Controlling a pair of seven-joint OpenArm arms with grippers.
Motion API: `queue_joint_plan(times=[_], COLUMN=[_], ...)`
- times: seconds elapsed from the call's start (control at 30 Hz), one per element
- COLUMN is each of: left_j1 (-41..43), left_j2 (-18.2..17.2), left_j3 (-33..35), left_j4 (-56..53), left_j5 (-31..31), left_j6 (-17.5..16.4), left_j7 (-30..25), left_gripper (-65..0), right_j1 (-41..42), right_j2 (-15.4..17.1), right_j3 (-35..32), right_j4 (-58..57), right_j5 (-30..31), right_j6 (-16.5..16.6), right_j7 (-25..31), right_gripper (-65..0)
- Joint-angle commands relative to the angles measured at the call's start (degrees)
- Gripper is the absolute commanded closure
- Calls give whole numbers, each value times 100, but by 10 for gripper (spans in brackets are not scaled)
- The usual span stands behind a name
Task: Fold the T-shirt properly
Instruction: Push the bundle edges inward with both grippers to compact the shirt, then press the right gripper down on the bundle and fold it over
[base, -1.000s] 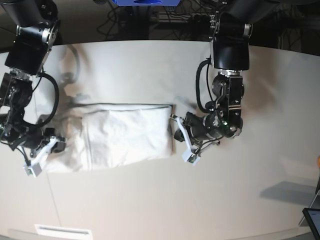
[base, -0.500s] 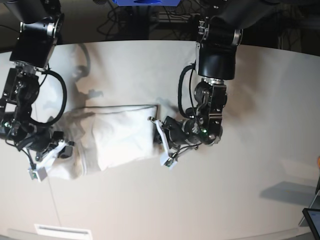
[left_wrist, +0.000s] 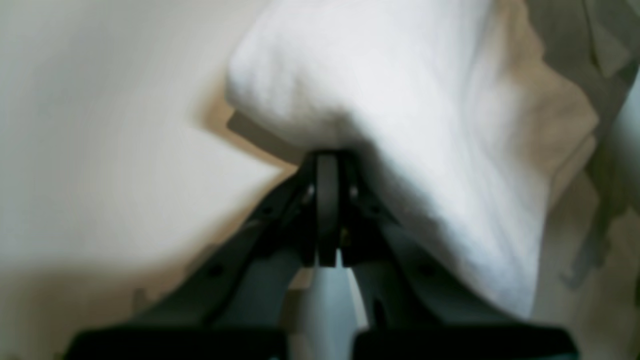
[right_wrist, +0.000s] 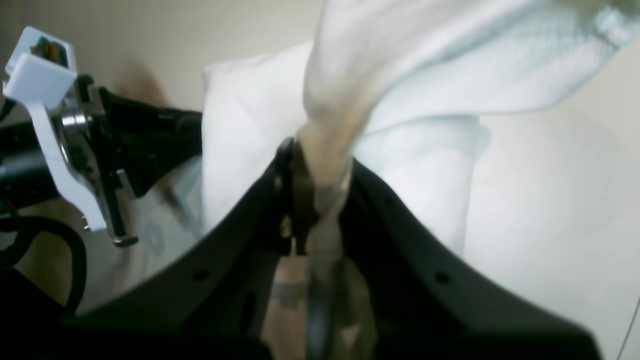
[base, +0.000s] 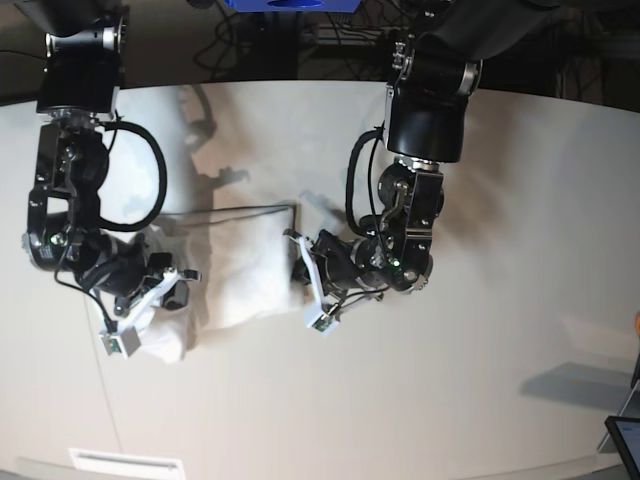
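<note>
Both end effectors (left_wrist: 327, 165) (right_wrist: 312, 165) clamped

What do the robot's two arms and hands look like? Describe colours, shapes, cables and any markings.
Both arms are black, built of chunky cylindrical segments with looping black cables. Each wrist carries a white bracket. The left hand and right hand have dark, tapered fingers. Small green lights glow on both arms.

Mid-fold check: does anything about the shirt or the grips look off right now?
Nothing damaged. The T-shirt is folded into a rough rectangle between the arms, mostly flat, its end in the right gripper lifted and bunched. Both the left gripper and right gripper have jaws shut on cloth.
</note>
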Motion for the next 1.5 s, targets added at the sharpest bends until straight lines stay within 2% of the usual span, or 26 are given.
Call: queue_joint_plan(times=[0.0, 0.1, 0.3, 0.4, 0.57, 0.77, 0.83, 0.93, 1.03, 1.07, 1.2, 1.33, 1.47], left_j1=[-156, -156, -156, -156, -156, -94, -120, -103, -85, -50, 354, 715, 1022], left_j2=[45, 18, -96, -140, -333, -527, -571, -711, -799, -896, -1318, -1678, -1837], left_j3=[0, 0, -8, -17, -35, -747, -967, -1433, -1802, -1925, -2259, -2329, -2663], left_j4=[98, 98, 133, 133, 238, 476, 555, 845, 1144, 1276, 1970, 2357, 2418], left_j5=[-88, -88, -88, -88, -96, -96, -96, -96, -52, -52, -61, -88, -88], left_j6=[-4, -4, -4, -4, -4, -4, -136, -619, -690, -690, -703, -703, -703], left_j7=[-75, -75, -49, -49, -58, 48, 276, 646, 1076, 1191, 1296, 1296, 1296], left_gripper=[-2, -2, -2, -2, -2, -2, -2, -2, -2, -2, -2, -2, -2], right_j1=[126, 117, 38, 3, 3, 3, -6, -24, -33, -33, -15, 3, 126], right_j2=[45, -26, -96, -307, -527, -659, -703, -747, -720, -711, -711, -711, -738], right_j3=[-73, -187, -680, -803, -838, -847, -847, -847, -1031, -1119, -1524, -1752, -2077], right_j4=[55, 55, 90, 90, 63, 28, -16, -174, -244, -279, -279, -341, -578], right_j5=[50, 15, -785, -1075, -1163, -1163, -1163, -1163, -1163, -1163, -1163, -1163, -1163], right_j6=[-53, -167, -167, -167, -167, -167, -167, -167, -185, -273, -1152, -1512, -1829], right_j7=[129, 129, 121, 121, 129, 156, 235, 340, 455, 481, 525, 613, 622], right_gripper=[-3, -3, -3, -3, -3, -3, -3, -3, -3, -3, -3, -3, -3])
